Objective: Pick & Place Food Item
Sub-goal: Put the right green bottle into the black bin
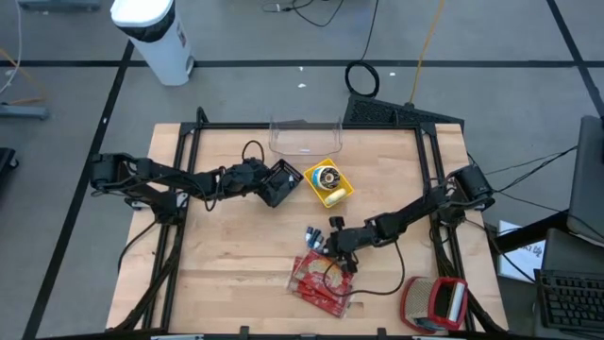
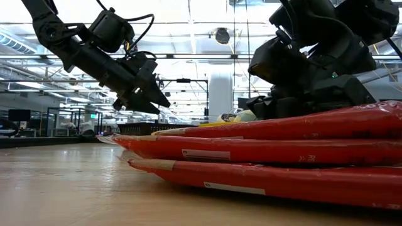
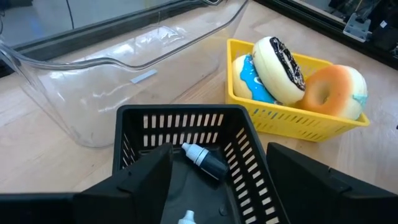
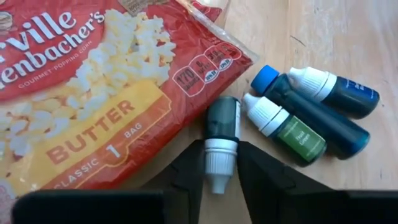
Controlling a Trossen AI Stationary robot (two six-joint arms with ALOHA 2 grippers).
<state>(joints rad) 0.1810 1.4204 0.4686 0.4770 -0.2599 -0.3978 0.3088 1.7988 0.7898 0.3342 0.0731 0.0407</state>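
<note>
My left gripper (image 1: 267,182) is part open above a black slotted basket (image 3: 186,134) with small dropper bottles (image 3: 202,158) inside; in the low view the basket (image 2: 141,88) stands on the table. A yellow basket of donuts (image 3: 292,81) and a clear tub (image 1: 305,135) stand beyond it. My right gripper (image 4: 221,168) is down at the table's near middle, shut on a dark dropper bottle (image 4: 222,134) beside a red popcorn bag (image 4: 81,93). Three more small bottles (image 4: 311,118) lie next to it. My left gripper has nothing between its two fingers (image 3: 146,180). It comes from the table's left, slanting slightly down. The basket stands flat on the table. My right gripper pinches the dark bottle at its white cap end (image 4: 217,158) between both fingers. The fingers slant down from the table's right and lie along the bottle. The bottle lies flat on the table, its far end against the popcorn bag's edge.
A stack of red popcorn bags (image 1: 321,280) lies at the near middle, filling the low view's right (image 2: 282,150). A red and white packet (image 1: 436,302) sits at the near right corner. Black frame rails (image 1: 179,189) run along the table's sides.
</note>
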